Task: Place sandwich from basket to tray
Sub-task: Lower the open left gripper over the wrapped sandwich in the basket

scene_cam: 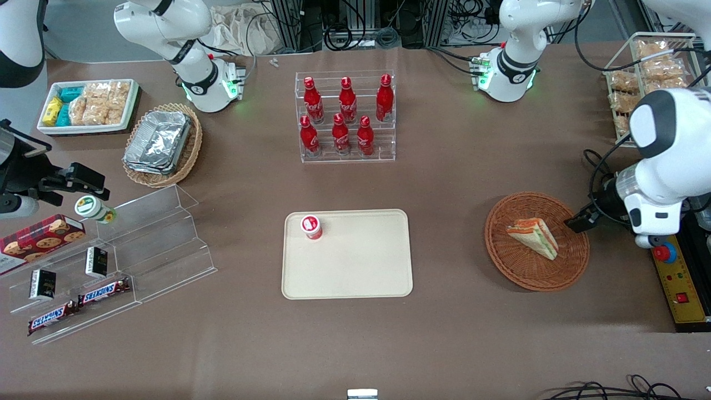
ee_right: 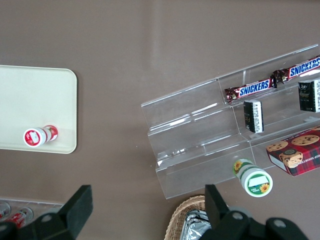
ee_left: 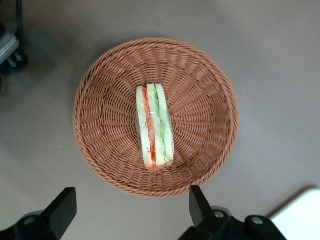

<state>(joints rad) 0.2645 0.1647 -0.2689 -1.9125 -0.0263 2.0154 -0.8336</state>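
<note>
The sandwich [scene_cam: 534, 236] [ee_left: 155, 131], a pale wedge with green and orange-red filling, lies in the middle of the round reddish-brown basket [scene_cam: 500, 250] [ee_left: 105, 100]. My gripper [scene_cam: 575, 223] [ee_left: 130, 205] hangs open above the basket's rim on the side toward the working arm's end of the table, with nothing between its black fingers [ee_left: 62, 206]. It is apart from the sandwich. The cream tray [scene_cam: 355, 266] [ee_left: 300, 215] [ee_right: 35, 100] lies at mid-table, beside the basket toward the parked arm's end.
A small red-capped cup [scene_cam: 311, 226] [ee_right: 39, 136] stands on the tray. A rack of red cola bottles [scene_cam: 347, 116] is farther from the camera. A control box [scene_cam: 675, 278] and a wire snack rack [scene_cam: 644, 72] flank the working arm. An acrylic snack shelf [scene_cam: 111, 261] is near the parked arm.
</note>
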